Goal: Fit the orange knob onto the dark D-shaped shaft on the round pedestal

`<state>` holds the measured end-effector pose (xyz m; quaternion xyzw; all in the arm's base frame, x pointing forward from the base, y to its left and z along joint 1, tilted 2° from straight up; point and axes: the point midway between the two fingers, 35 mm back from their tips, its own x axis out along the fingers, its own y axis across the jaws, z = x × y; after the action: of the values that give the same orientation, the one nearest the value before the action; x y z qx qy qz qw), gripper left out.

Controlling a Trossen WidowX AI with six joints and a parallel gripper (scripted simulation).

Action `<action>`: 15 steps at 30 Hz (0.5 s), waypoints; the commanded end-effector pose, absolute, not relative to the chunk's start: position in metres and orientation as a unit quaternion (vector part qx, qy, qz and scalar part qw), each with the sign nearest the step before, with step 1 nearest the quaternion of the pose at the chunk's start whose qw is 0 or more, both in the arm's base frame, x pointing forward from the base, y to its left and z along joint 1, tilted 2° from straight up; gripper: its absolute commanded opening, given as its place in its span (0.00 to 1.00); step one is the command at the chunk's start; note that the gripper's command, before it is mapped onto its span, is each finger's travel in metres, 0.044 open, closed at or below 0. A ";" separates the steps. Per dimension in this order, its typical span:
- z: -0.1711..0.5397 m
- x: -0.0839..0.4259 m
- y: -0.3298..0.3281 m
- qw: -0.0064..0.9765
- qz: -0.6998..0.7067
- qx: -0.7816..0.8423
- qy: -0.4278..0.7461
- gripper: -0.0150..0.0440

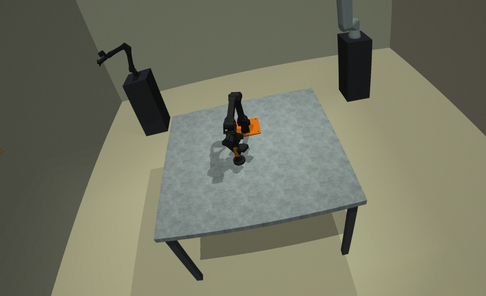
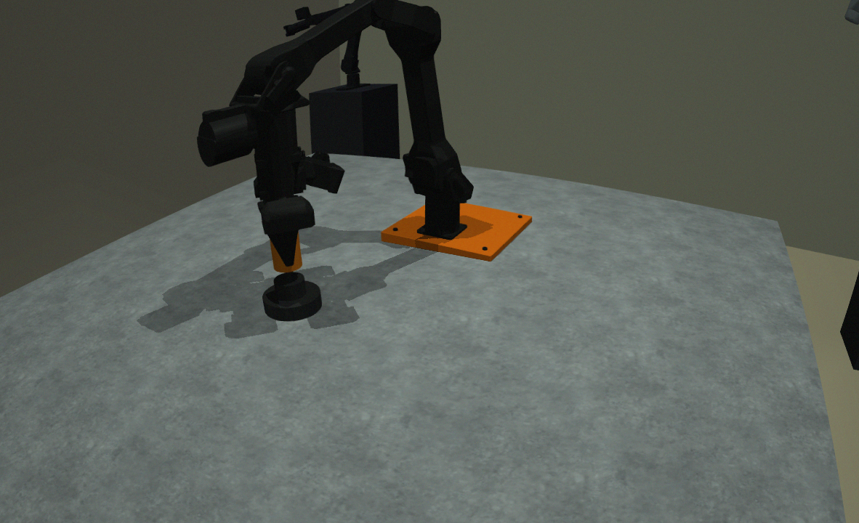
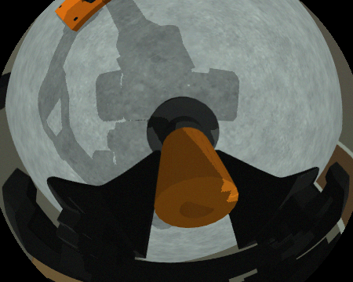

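The orange knob [image 1: 236, 152] [image 2: 276, 258] [image 3: 190, 168] is a tapered cylinder, upright between the fingers. My gripper [image 1: 237, 149] [image 2: 286, 261] [image 3: 187, 156] is shut on it, one finger on each side in the wrist view. The round dark pedestal [image 1: 239, 162] [image 2: 293, 309] [image 3: 182, 105] stands on the table directly below the knob. In the exterior view the knob's lower end is just above the pedestal's raised collar [image 2: 288, 282], with a small gap between them. The shaft, its flat side and the knob's hole are hidden.
The arm's orange base plate [image 1: 254, 126] [image 2: 505, 227] [image 3: 75, 12] lies on the grey table [image 1: 274, 176] [image 2: 485, 390] behind the pedestal. Two dark stands [image 1: 145, 102] [image 1: 355, 70] with other arms stand beyond the table.
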<state>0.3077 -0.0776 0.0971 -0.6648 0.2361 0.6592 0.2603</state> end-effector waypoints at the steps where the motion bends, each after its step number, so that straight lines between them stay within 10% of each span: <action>1: 0.101 0.311 -0.078 0.245 0.662 -0.675 0.218 0.25; 15: 0.097 0.314 -0.079 0.191 0.676 -0.692 0.166 0.25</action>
<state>0.3127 -0.0790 0.0979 -0.6901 0.1692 0.6767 0.1928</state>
